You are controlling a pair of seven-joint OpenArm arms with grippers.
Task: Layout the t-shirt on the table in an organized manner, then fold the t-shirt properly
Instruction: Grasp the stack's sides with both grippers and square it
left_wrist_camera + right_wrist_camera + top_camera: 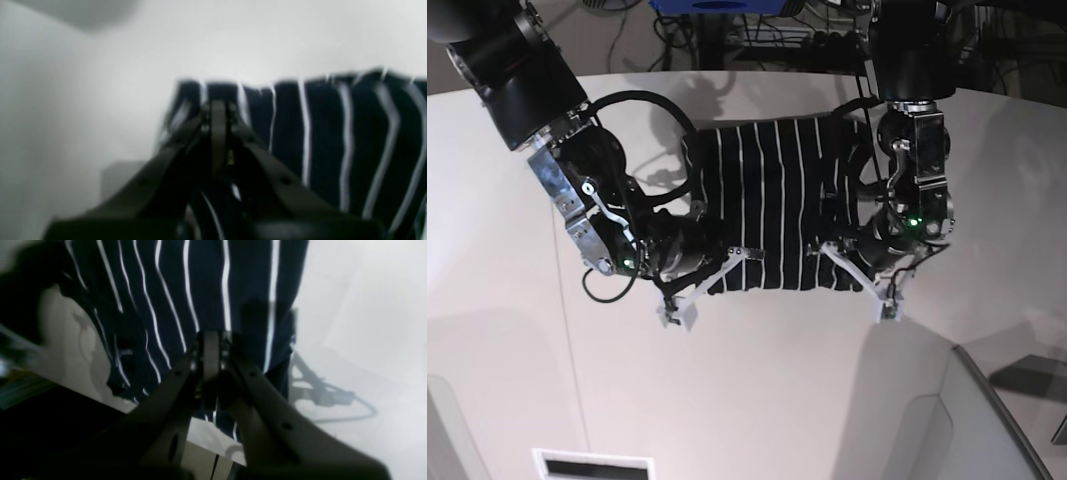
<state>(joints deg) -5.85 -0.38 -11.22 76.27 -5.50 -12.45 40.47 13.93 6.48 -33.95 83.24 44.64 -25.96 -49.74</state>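
T-shirt (777,200) on table (507,330); L gripper (218,108), R gripper (210,340) jaws clamped on hem

My right gripper (210,350), jaws pressed together, pinches the edge of the dark navy t-shirt (186,293) with thin white stripes, which lies on the white table (360,323).

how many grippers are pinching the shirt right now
2. The left gripper is shut on the t-shirt at its near hem corner, on the base view's right. The right gripper is shut on the same hem further left. Nothing else grips it.
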